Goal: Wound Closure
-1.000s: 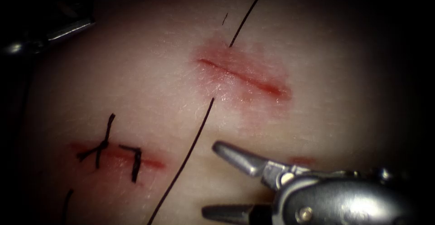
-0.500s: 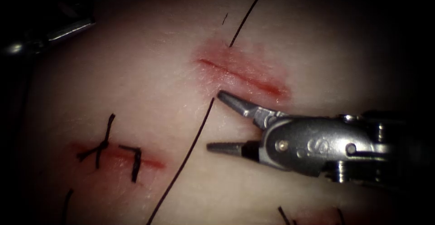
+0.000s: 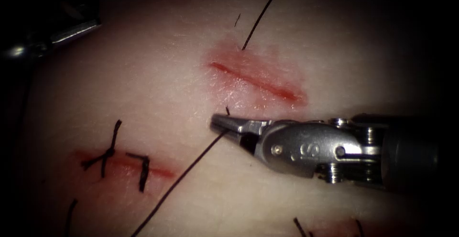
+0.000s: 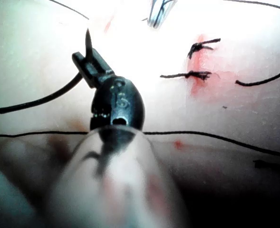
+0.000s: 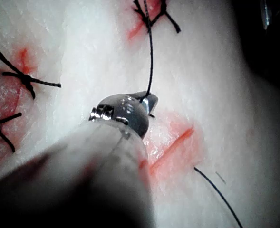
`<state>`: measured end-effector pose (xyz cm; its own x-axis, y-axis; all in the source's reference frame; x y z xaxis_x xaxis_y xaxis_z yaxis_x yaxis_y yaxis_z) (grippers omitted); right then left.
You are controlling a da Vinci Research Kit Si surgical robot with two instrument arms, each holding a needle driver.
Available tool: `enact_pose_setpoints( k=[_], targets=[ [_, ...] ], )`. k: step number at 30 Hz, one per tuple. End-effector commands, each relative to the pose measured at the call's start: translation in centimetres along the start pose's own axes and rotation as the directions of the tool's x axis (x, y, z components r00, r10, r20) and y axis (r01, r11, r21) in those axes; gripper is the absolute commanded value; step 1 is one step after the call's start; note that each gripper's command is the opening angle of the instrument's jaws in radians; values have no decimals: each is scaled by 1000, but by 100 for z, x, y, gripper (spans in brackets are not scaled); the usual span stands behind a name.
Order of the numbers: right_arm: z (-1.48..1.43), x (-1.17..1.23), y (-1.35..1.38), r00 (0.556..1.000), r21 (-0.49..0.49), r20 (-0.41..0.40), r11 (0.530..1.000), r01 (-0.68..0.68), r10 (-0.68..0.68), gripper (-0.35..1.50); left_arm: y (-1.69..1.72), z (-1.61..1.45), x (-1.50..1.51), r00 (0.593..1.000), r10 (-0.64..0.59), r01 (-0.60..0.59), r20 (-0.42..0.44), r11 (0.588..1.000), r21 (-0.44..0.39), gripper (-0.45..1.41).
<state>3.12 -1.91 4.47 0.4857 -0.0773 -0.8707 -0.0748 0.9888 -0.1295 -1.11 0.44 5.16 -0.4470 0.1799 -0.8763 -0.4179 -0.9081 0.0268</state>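
Thread (image 3: 181, 177) is gripped by the right tool (image 3: 221, 122), whose two jaws are clenched fully together on it, with no gap seen between them. The grip is placed just below the left end of the open cut (image 3: 258, 80), on the bare tissue (image 3: 143, 84). A very short stub of the thread is seen standing up above the jaws, toward the cut. The long part is drawn down and to the left, away from the cut, in a straight line. Nothing else is held by these jaws.

In the right wrist view the same tool (image 5: 149, 100) is seen clamped on the thread (image 5: 150, 57), just beside the cut (image 5: 170, 147). From the jaws the strand is led straight toward a stitched place farther off.

A second stretch of thread (image 3: 263, 15) is seen rising from just above the cut, near its left end, and running up and to the right. A small loose bit of thread (image 3: 237, 19) is laid on the tissue a little to the left of that stretch. The cut is ringed by red fluid (image 3: 267, 65), and its edges are not drawn together.

Well down and to the left of the open cut, an older cut (image 3: 160, 172) is crossed by dark stitches (image 3: 112, 151).

The left tool (image 3: 71, 29) is kept far up and to the left of the cut, in shadow. Whether it is clenched or released cannot be told.
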Motion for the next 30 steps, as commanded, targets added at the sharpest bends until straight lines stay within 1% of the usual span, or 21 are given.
enact_pose_setpoints(
  k=[1, 4, 8, 10, 11, 14, 15, 16, 22, 27, 28, 30],
  targets=[
    [5, 13, 3, 1000, -1, -6, 1000, 5, -5, -35, 3, 7, -3, 1000, 0, 0, -1, 1000, 0, -45],
    [0, 31, 0, 999, 1, -19, 1000, 26, -26, -35, 3, 7, -3, 1000, 0, 0, -1, 1000, 0, -45],
    [-6, 55, -10, 998, 15, -35, 999, 47, -47, -35, 3, 7, -3, 1000, 0, 0, -1, 1000, 0, -45],
    [-12, 70, -22, 998, 25, -47, 998, 51, -50, -35, 3, 6, -3, 1000, 0, 0, -1, 1000, 0, -45],
    [-12, 70, -22, 998, 25, -47, 998, 51, -50, -35, 3, 6, -3, 1000, 0, 0, -1, 1000, 0, -45],
    [-17, 85, -34, 997, 36, -59, 998, 57, -55, -35, 3, 6, -3, 1000, 0, 0, -1, 1000, 0, -45],
    [-19, 93, -40, 996, 42, -67, 997, 60, -57, -35, 3, 6, -3, 1000, 0, 0, -1, 1000, 0, -45],
    [-19, 93, -40, 996, 42, -67, 997, 60, -57, -35, 3, 6, -3, 1000, 0, 0, -1, 1000, 0, -45],
    [-24, 114, -54, 995, 63, -82, 996, 67, -62, -35, 4, 6, -3, 1000, 0, 0, -1, 1000, 0, -45],
    [-28, 132, -67, 992, 102, -103, 992, 78, -68, -35, 4, 6, -3, 1000, 0, 0, -1, 1000, 0, -45],
    [-30, 141, -74, 991, 121, -110, 989, 85, -72, -35, 4, 6, -3, 1000, 0, 0, -1, 1000, 1, -45],
    [-31, 144, -77, 991, 123, -113, 989, 87, -73, -35, 4, 6, -3, 1000, 0, 0, -1, 1000, 1, -45]
  ],
)
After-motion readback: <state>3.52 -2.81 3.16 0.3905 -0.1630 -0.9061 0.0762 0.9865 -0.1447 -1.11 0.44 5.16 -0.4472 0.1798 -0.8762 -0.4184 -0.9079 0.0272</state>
